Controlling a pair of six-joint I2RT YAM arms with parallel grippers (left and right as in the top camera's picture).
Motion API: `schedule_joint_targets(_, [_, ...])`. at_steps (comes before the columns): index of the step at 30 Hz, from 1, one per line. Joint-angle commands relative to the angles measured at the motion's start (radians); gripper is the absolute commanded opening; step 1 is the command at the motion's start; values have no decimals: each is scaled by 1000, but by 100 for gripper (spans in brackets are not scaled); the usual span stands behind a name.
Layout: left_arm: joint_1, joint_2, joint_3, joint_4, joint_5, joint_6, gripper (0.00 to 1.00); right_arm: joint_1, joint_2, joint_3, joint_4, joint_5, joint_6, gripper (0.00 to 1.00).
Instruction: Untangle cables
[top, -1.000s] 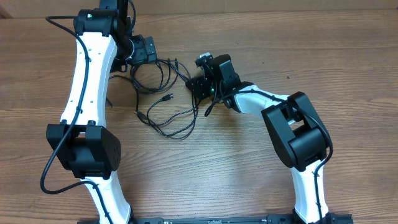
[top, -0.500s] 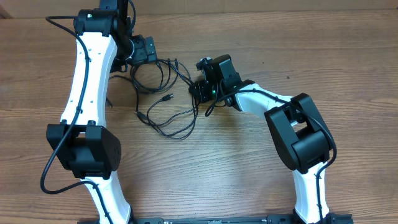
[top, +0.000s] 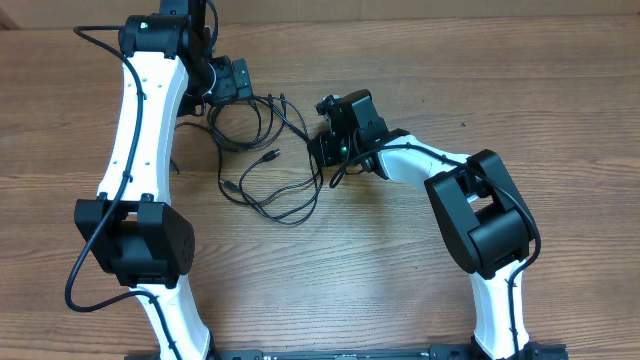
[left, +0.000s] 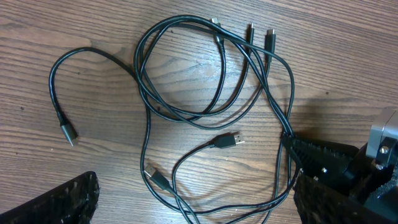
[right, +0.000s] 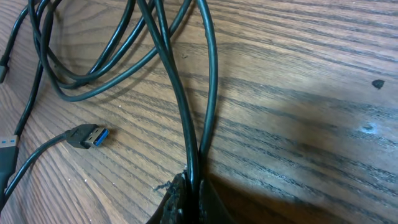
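The cables (top: 268, 190) are thin black cords lying in overlapping loops on the wooden table between the two arms. In the left wrist view the cables (left: 186, 115) spread out with several plug ends, one silvery tip (left: 67, 132) at the left. My left gripper (top: 236, 82) is open above the far edge of the loops; its fingers (left: 193, 202) stand wide apart, holding nothing. My right gripper (top: 323, 152) is shut on two cable strands (right: 186, 124) at the right side of the loops. It also shows in the left wrist view (left: 329, 168).
A USB plug with a blue insert (right: 93, 135) lies loose on the table left of the pinched strands. The wooden table (top: 400, 280) extends bare toward the front. The arm bases stand at the front left and front right.
My right gripper has shifted slightly toward the front and closed on the strands. The left arm has not moved.
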Motion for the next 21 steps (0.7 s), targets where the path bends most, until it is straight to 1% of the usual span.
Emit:
schedule_joint_targets(1, [-6, -13, 18, 2, 10, -14, 100, -3, -80, -11, -17, 37, -1, 4])
schedule_joint_targets(5, [-6, -13, 18, 1, 10, -14, 100, -3, -134, -11, -55, 37, -5, 4])
schedule_joint_targets(6, [-6, -13, 18, 1, 11, -14, 100, -3, -152, -11, -70, 36, -14, 11])
schedule_joint_targets(7, [-6, -13, 18, 1, 10, -14, 100, -3, -169, -11, -86, 37, -24, 11])
schedule_joint_targets(14, [-6, -13, 18, 1, 10, -14, 100, -3, -204, -11, -117, 48, -24, 11])
schedule_joint_targets(15, [-6, -13, 18, 1, 10, -14, 100, -3, -203, -11, -126, 69, -27, 15])
schedule_joint_targets(16, [-6, -13, 18, 1, 10, -14, 100, -3, -203, -11, -134, 87, -28, 24])
schedule_joint_targets(17, [-6, -13, 18, 1, 10, -14, 100, -3, -203, -11, -150, 124, -28, 43])
schedule_joint_targets(18, [-6, -13, 18, 1, 10, -14, 100, -3, -203, -12, -169, 162, -28, 49])
schedule_joint_targets(21, [-6, -13, 18, 1, 10, -14, 100, -3, -201, -13, -200, 217, -28, 52])
